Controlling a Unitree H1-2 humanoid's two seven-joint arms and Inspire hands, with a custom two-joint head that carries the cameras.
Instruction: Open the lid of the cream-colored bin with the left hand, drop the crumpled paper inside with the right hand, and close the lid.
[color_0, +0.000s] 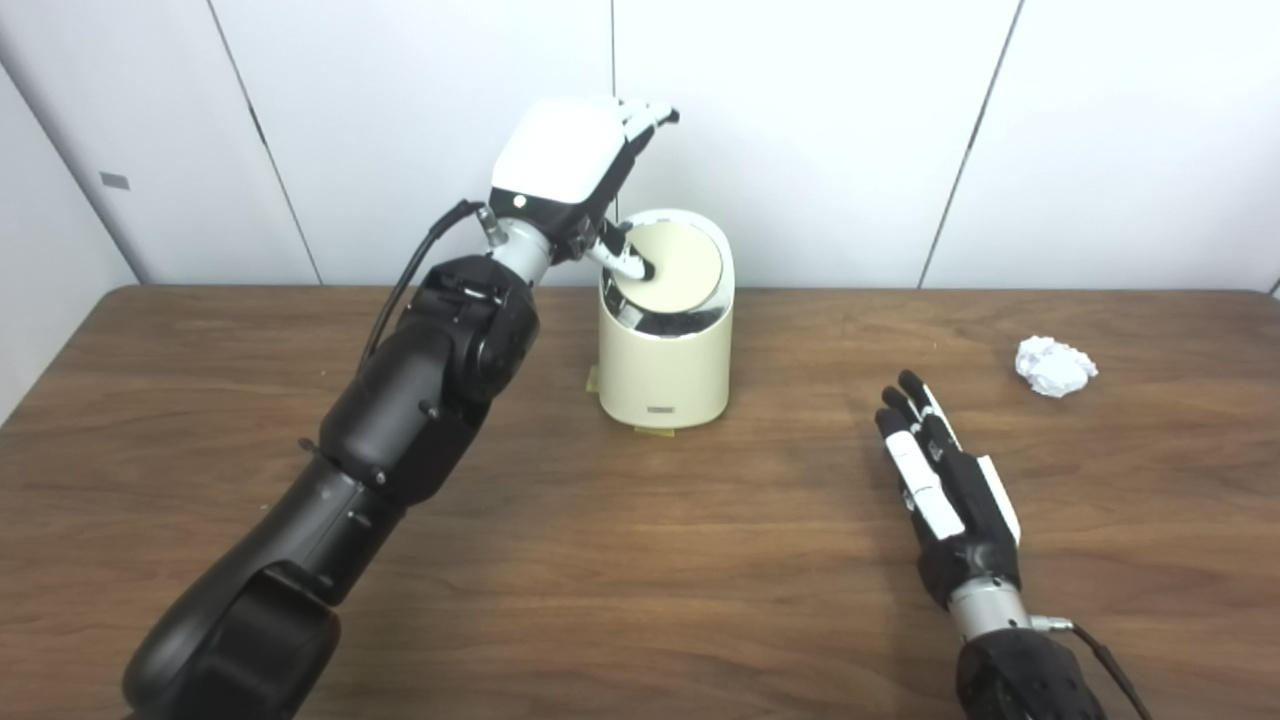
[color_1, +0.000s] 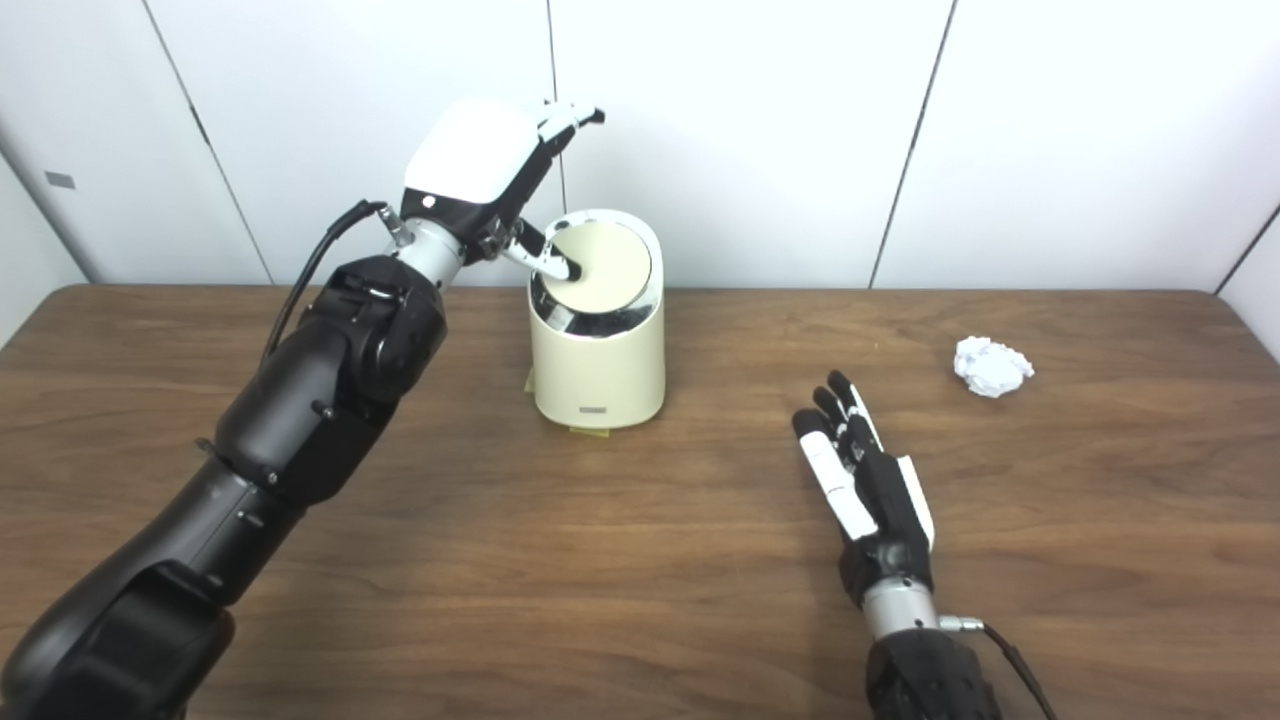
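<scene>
The cream-colored bin (color_0: 665, 370) stands at the back middle of the wooden table. Its round lid (color_0: 675, 265) is tilted, and a dark, shiny rim shows below its near edge. My left hand (color_0: 570, 165) is raised beside the bin's top left, fingers together and pointing up, with its thumb tip touching the lid's left side. The crumpled white paper (color_0: 1055, 366) lies on the table at the right. My right hand (color_0: 940, 470) is open and empty, fingers straight, low over the table between bin and paper, apart from both.
The brown wooden table (color_0: 640, 560) fills the lower part of the view. A white panelled wall (color_0: 850, 130) stands close behind the bin. A small yellowish tape patch (color_0: 592, 381) lies under the bin's base.
</scene>
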